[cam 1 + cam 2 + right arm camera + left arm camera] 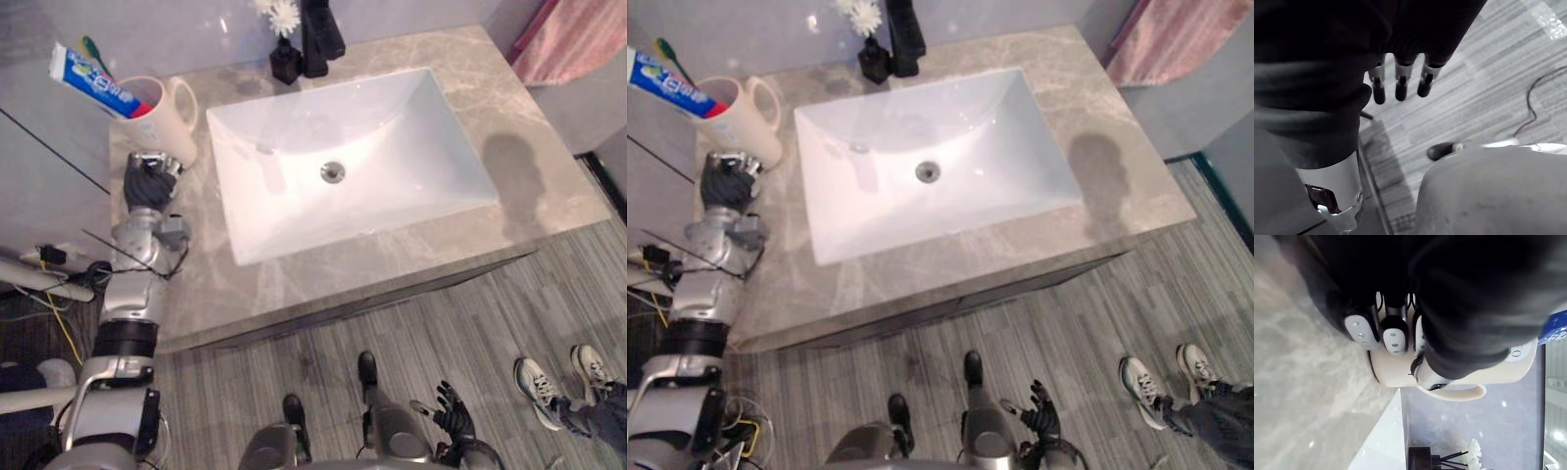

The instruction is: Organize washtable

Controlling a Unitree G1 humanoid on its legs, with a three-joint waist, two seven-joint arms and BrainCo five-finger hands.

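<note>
The mug (171, 122) stands upright at the back left corner of the bench (549, 176), just beside the white sink (411, 127), with its handle turned toward the basin. A toothpaste tube (93, 78) and a green toothbrush (93, 46) lean out of it toward the wall, so it serves as the holder that keeps the small items together and off the stone.

The left hand (149, 184) is up against the mug's near side. In the left wrist view its fingers (1393, 335) curl onto the cream wall low down and the thumb (1427, 377) presses close to the handle, so the hand is grasping the mug around its lower body. Holding it low probably makes sense because the leaning tube makes the load top-heavy, and a low hold keeps it from tipping when it is slid or lifted.

The mug looks to rest on the bench, not raised. A dark faucet (318, 34) and a small dark vase (285, 59) with white flowers sit behind the sink, out of the way.

The right hand (453, 416) hangs low over the floor, its fingers (1400, 88) loose and straight, holding nothing. A person's shoes (537, 382) show nearby.
</note>
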